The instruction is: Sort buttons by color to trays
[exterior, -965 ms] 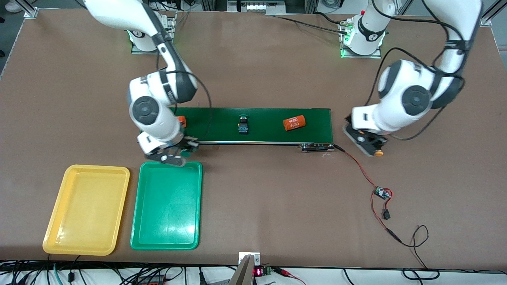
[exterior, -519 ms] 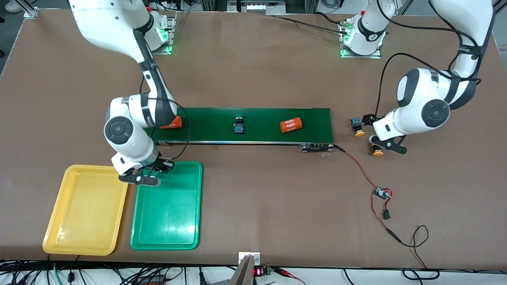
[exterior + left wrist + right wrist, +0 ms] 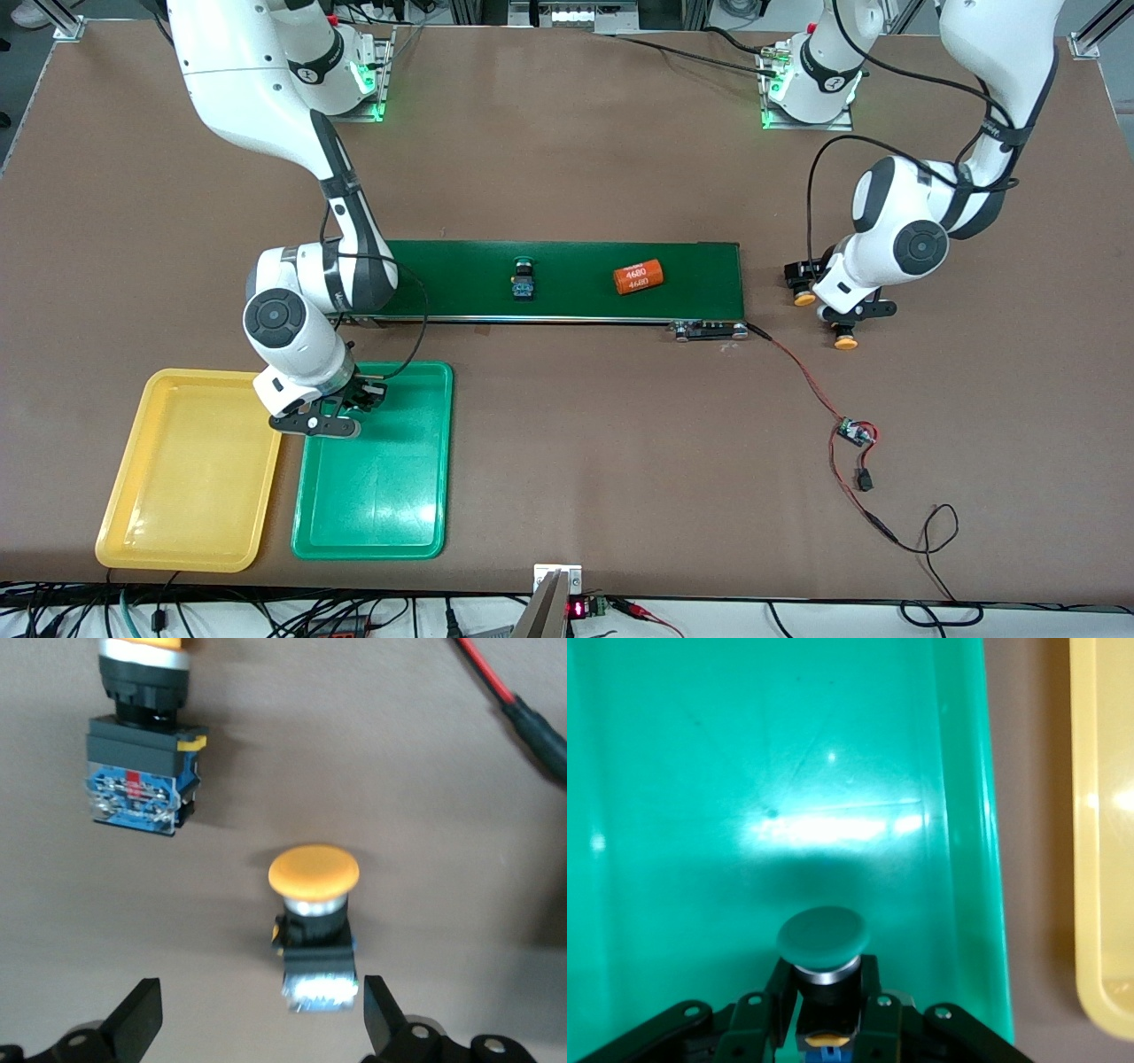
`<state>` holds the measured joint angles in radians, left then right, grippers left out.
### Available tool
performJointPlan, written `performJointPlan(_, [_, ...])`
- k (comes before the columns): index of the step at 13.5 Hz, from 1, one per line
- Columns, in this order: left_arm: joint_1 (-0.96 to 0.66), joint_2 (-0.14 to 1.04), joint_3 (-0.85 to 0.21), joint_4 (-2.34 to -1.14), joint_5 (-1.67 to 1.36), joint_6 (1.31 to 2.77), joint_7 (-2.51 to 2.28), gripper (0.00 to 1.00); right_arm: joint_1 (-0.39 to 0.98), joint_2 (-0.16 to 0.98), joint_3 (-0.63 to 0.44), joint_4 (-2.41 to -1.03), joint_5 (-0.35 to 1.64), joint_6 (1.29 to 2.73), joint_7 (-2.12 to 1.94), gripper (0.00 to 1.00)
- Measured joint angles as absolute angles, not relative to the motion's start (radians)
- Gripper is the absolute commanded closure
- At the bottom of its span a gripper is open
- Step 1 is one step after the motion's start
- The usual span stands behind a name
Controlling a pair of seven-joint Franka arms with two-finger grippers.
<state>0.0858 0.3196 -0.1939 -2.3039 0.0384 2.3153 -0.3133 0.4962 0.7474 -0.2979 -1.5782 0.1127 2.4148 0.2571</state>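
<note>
Here the right gripper (image 3: pixel 824 1010), clamped on a green-capped button (image 3: pixel 822 943), hangs directly over the green tray (image 3: pixel 390 496), cap pointing forward; the left gripper (image 3: pixel 261 1019) spreads wide above a yellow-capped button (image 3: pixel 314 904) on the tabletop (image 3: pixel 576 443).

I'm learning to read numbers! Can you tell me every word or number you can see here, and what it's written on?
"4680" twice, in white, on the orange cylinder lying on the green conveyor belt.
Red digits on the small display at the table edge nearest the front camera: too small to read.
Writing on the right arm's dark band: too blurred to read.
</note>
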Motion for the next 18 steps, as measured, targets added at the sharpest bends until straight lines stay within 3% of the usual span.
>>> performJointPlan(1, [0.084, 0.333, -0.194, -2.304, 0.038, 2.336, -0.356, 0.00, 0.484, 0.760, -0.298, -1.578, 0.113, 2.425, 0.235, 0.78])
performJointPlan(2, [0.083, 0.340, -0.194, -2.304, 0.038, 2.346, -0.382, 0.00, 0.472, 0.771, -0.299, -1.577, 0.113, 2.430, 0.219, 0.41])
performJointPlan(3, [0.081, 0.344, -0.194, -2.304, 0.038, 2.353, -0.392, 0.12, 0.464, 0.778, -0.299, -1.575, 0.113, 2.434, 0.215, 0.00])
performJointPlan(5, [0.077, 0.355, -0.194, -2.304, 0.037, 2.374, -0.402, 0.37, 0.460, 0.779, -0.299, -1.571, 0.113, 2.436, 0.215, 0.00])
performJointPlan(6, [0.076, 0.363, -0.194, -2.304, 0.037, 2.383, -0.403, 0.58, 0.461, 0.778, -0.299, -1.564, 0.113, 2.436, 0.215, 0.00])
performJointPlan(7, [0.075, 0.371, -0.194, -2.304, 0.037, 2.389, -0.404, 0.66, 0.463, 0.775, -0.299, -1.555, 0.114, 2.436, 0.215, 0.00])
performJointPlan(10, [0.072, 0.375, -0.199, -2.303, 0.037, 2.391, -0.402, 0.66, 0.473, 0.726, -0.298, -1.545, 0.115, 2.372, 0.220, 0.00])
performJointPlan(13, [0.071, 0.366, -0.236, -2.292, 0.034, 2.351, -0.403, 0.66, 0.500, 0.628, -0.292, -1.547, 0.120, 2.175, 0.286, 0.00])
performJointPlan(18, [0.064, 0.278, -0.332, -2.100, -0.003, 2.062, -0.402, 0.68, 0.650, 0.490, -0.281, -1.669, 0.136, 2.082, 0.430, 0.00])
